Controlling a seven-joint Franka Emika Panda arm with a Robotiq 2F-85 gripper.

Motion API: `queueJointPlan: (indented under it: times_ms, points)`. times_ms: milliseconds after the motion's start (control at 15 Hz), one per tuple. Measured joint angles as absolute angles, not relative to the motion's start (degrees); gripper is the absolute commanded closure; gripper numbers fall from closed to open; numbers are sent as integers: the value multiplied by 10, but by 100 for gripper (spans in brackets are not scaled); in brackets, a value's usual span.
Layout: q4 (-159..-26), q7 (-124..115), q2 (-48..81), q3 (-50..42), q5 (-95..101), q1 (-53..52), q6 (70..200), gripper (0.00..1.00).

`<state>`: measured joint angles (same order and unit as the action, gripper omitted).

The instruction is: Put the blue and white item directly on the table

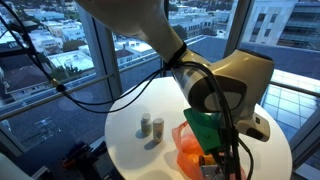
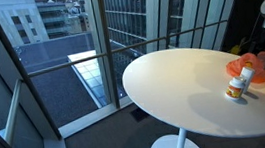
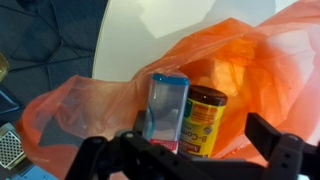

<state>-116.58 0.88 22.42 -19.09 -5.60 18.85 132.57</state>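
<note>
Although the arm hides part of it in an exterior view, the round white table carries everything in the scene, and its full disc shows on a single pedestal beside tall windows. Above it the robot arm reaches down from the upper left, its bulky pale wrist housing hanging over the table's near side.

Under the wrist sits the translucent orange plastic bag. In the wrist view it appears as a crinkled, thin-walled orange shell with the white tabletop showing behind it. It also shows in an exterior view at the far right of the table.

The end effector hovers just over the bag with its dark fingers spread wide apart and clamped on nothing. Both items in the bag lie in the gap between them.

The yellow-brown item, a short round container with a dark lid, stands inside the bag. Just beside it on the left, touching or nearly so, is the blue and white item, a small upright box with a light-blue top edge. It rests in the orange bag, not on the table's bare surface.

A pair of small white cylinders stands upright and close together on the table, near the bag but outside it.
</note>
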Motion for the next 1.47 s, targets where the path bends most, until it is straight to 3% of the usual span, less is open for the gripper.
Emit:
queueJointPlan:
  times_ms: [1467]
  points:
    - [-1157,-7,271,-191,-52,189,1370,0]
